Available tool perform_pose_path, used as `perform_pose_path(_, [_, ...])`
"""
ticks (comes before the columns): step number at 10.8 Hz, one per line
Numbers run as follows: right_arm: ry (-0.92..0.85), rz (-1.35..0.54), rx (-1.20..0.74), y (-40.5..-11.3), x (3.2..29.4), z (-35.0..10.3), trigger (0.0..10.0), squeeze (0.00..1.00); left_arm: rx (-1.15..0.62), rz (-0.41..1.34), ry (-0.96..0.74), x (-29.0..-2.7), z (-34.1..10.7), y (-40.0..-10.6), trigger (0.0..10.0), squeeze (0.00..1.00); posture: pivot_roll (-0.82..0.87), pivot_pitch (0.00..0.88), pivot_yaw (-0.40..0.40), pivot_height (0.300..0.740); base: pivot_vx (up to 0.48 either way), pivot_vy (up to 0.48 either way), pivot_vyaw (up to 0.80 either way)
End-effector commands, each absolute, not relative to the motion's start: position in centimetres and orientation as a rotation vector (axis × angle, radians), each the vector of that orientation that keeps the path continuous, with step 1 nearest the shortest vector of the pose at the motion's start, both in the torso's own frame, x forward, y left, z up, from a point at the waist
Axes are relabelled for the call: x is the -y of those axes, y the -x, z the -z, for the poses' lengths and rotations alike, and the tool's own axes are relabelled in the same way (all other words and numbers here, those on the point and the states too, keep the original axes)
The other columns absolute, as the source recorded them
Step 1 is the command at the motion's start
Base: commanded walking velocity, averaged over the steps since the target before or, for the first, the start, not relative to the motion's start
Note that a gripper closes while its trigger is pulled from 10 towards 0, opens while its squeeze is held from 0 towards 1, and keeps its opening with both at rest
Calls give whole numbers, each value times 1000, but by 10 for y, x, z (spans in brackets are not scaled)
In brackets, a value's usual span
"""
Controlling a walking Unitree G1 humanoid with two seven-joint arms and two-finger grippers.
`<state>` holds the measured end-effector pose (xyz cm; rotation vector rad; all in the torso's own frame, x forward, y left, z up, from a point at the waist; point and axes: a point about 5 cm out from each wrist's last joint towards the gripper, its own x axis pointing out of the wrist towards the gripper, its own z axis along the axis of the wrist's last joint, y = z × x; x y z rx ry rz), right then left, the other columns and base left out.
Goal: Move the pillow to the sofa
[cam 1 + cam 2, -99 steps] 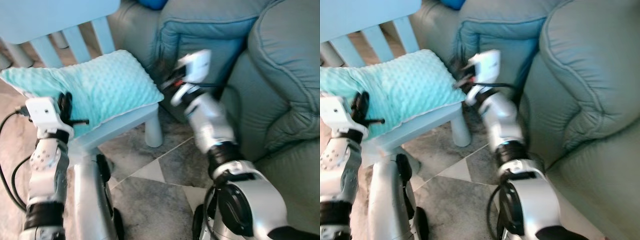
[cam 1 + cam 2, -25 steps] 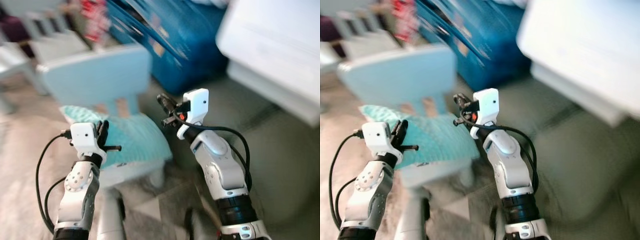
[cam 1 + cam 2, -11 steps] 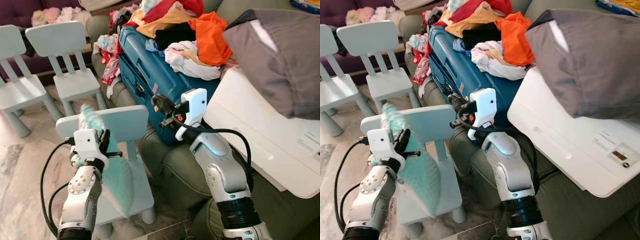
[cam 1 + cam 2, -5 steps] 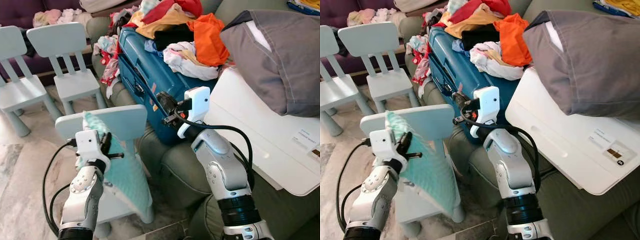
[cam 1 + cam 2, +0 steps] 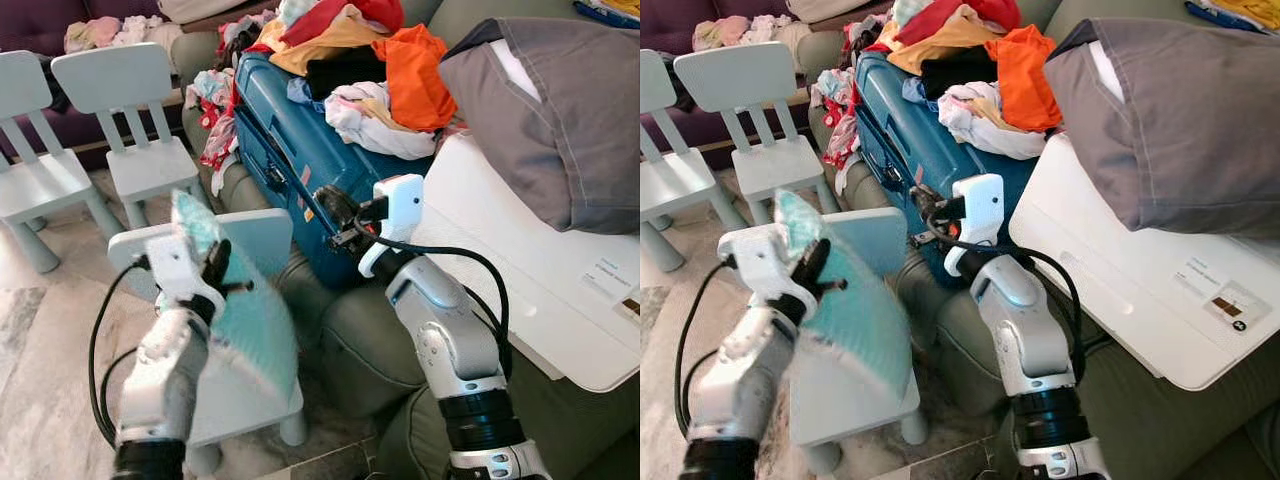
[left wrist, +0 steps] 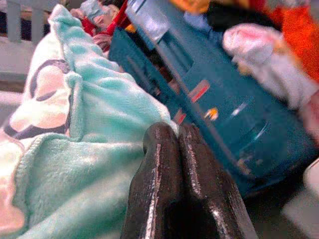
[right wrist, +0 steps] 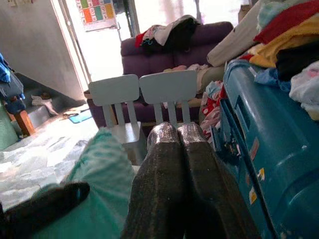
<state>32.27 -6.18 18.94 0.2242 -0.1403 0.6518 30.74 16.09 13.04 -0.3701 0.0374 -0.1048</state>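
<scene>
Sprawling across the scene, the grey-green upholstered sofa [image 5: 360, 345] is mostly buried: its seat carries a flat white cardboard box [image 5: 520, 290] cut off at the frame edge, whose small printed label [image 5: 1215, 298] is too small to read, and a blue hard-shell suitcase [image 5: 300, 160] heaped with a pile of red, orange, white and black clothes [image 5: 370, 60]; stickers on the suitcase's side are illegible. A grey pillowcase-covered cushion [image 5: 560, 120] lies on the box. Beside the sofa stands a pale blue child's chair [image 5: 255, 240], half hidden behind the left arm, with two more pale blue chairs [image 5: 110, 110] farther back. The mint-green dimpled plush pillow [image 5: 250, 325] hangs lifted above the near chair's seat, beside the sofa's arm and not on the sofa, slightly blurred. The left gripper [image 5: 215, 270] has its black fingers [image 6: 169, 179] pressed together, pinching the pillow's edge. The right gripper [image 5: 335, 215] is raised near the suitcase's side, its fingers [image 7: 174, 169] closed flat against each other with nothing between them.
</scene>
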Motion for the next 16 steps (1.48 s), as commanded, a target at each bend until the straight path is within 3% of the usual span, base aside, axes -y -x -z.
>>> perform_pose_path(1, [-249, -643, 121, -326, 66, -189, 10000, 0, 43, 150, 393, -161, -155, -312, 10000, 0, -82, 67, -53, 740, 0, 0, 0])
perform_pose_path(4, [-368, -604, -19, -341, 91, -171, 10000, 0, 124, 243, 536, -177, -201, -326, 10000, 0, -76, 62, -59, 740, 0, 0, 0])
perform_pose_path(7, [-491, -576, -161, -350, 110, -139, 10000, 0, 196, 388, 566, -169, -243, -330, 10000, 0, -57, 67, -48, 740, 0, 0, 0])
perform_pose_path(8, [-485, -490, -205, -358, 123, -121, 10000, 0, 196, 436, 560, -166, -256, -330, 10000, 0, -33, 78, -34, 740, 0, 0, 0])
perform_pose_path(12, [-564, -230, -335, -362, 151, -83, 10000, 0, 106, 530, 537, -157, -262, -311, 10000, 0, 53, 100, -6, 740, 0, 0, 0])
perform_pose_path(14, [-568, -216, -398, -356, 140, -68, 10000, 0, 61, 595, 512, -149, -262, -299, 10000, 0, 80, 101, 1, 740, 0, 0, 0])
perform_pose_path(16, [-545, -236, -419, -353, 132, -62, 10000, 0, -34, 533, 492, -151, -234, -290, 10000, 0, 81, 104, 1, 740, 0, 0, 0])
